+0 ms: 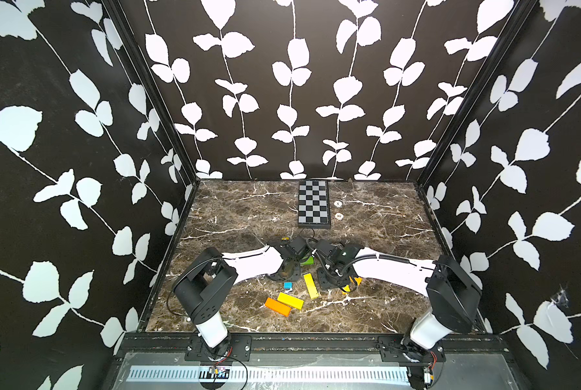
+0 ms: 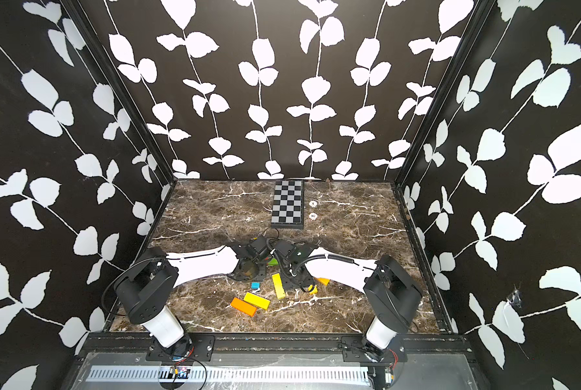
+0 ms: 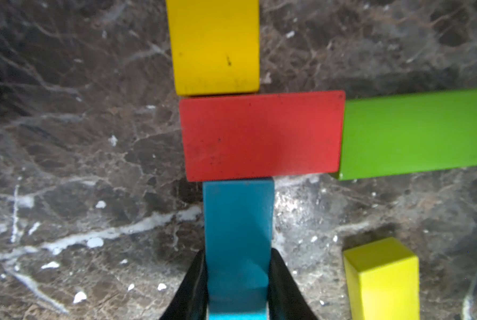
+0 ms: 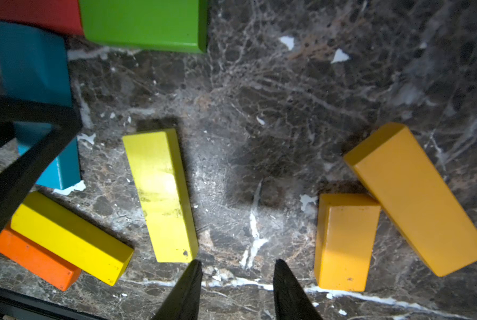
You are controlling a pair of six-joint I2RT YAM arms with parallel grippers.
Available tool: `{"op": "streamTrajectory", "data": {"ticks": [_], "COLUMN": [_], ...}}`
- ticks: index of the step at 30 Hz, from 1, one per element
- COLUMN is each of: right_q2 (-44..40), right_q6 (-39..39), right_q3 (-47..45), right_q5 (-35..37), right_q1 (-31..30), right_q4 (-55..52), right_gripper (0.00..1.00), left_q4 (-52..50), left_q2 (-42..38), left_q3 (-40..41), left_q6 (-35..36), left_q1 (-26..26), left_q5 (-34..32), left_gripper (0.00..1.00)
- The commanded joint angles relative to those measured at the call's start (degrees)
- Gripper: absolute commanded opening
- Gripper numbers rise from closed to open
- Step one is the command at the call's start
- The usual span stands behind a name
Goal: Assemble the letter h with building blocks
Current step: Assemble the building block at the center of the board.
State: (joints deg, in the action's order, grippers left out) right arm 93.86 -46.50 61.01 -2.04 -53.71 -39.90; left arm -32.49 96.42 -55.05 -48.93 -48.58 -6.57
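Glossy blue bar (image 3: pixel 238 216) sits pinched in your left gripper (image 3: pixel 237 259), its end butting the flat red bar (image 3: pixel 260 135) on the veined marble table (image 3: pixel 79 166); your right gripper (image 4: pixel 237 267) hovers part-open, holding nothing.

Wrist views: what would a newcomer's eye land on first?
Against the dark marble table, a red block stands out, with a yellow block and a green block butted to it. The left gripper is shut on a blue block whose end meets the red one. The right gripper hangs open, empty.
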Motion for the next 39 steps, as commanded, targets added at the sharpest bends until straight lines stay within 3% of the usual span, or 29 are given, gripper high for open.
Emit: {"op": "streamTrajectory", "data": {"ticks": [1, 9, 18, 25, 33, 39], "right_q2": [-1.6, -1.7, -1.7, -1.7, -1.7, 0.4], "right_q6": [-0.7, -0.6, -0.7, -1.0, -1.6, -3.2], "right_q3": [-0.4, -0.7, -1.3, -2.0, -0.9, 1.0], "right_q5": [1.5, 1.9, 1.9, 1.7, 1.6, 1.5], "right_q1": [0.1, 0.6, 1.0, 0.9, -0.9, -4.2], "right_q4": [-1.1, -1.7, -1.4, -1.0, -0.7, 0.3], "right_gripper": [0.42, 0.42, 0.42, 0.42, 0.51, 0.6], "left_q4": [-1.8, -3.4, -3.8, -3.7, -5.7, -11.4], "left_q2": [0.9, 1.2, 2.3, 3.0, 1.6, -3.4], "left_q3": [0.1, -0.3, -1.4, -2.2, -3.1, -3.9], "left_q6": [-1.5, -2.5, -1.5, 0.4, 1.5, 2.3], "left_q1": [-0.3, -0.2, -0.2, -0.2, -0.3, -0.3], "left_q5": [-0.7, -2.0, -1.9, -1.3, -2.4, -7.2], "left_gripper": [0.27, 0.48, 0.36, 0.36, 0.54, 0.61]}}
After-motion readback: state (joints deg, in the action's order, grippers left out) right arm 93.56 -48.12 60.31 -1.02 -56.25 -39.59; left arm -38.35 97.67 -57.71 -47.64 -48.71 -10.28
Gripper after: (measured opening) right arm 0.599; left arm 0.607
